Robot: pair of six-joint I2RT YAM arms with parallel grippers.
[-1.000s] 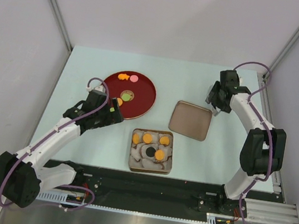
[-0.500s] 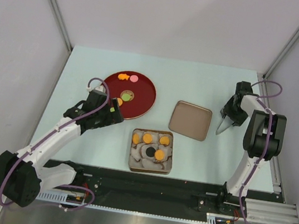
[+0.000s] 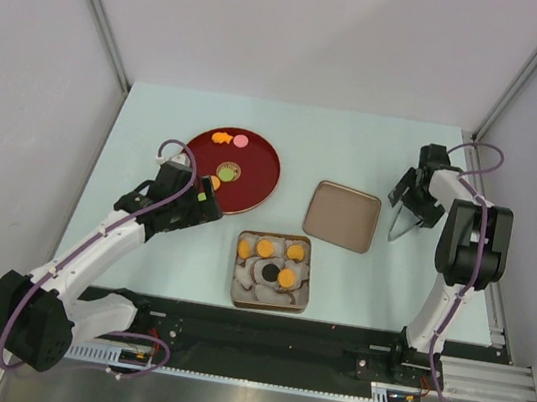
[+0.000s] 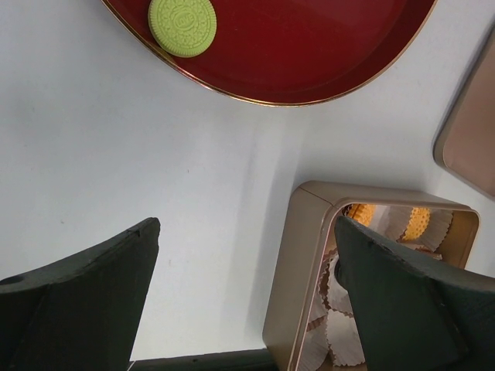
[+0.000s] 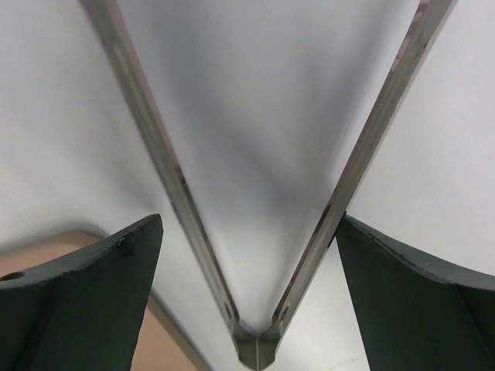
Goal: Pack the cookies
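Resting on the red plate [image 3: 259, 164] near the table's far-left corner, the cookies [image 3: 227, 169] look light and brittle (grip rims gently); left gripper [image 4: 246, 290] and right gripper [image 3: 399, 219] gape wide, empty.

In the left wrist view the red tray [image 4: 309, 69] is cut off by the top edge, and the tin [image 4: 298, 294] is partly hidden behind a gripper finger [image 4: 410, 309].
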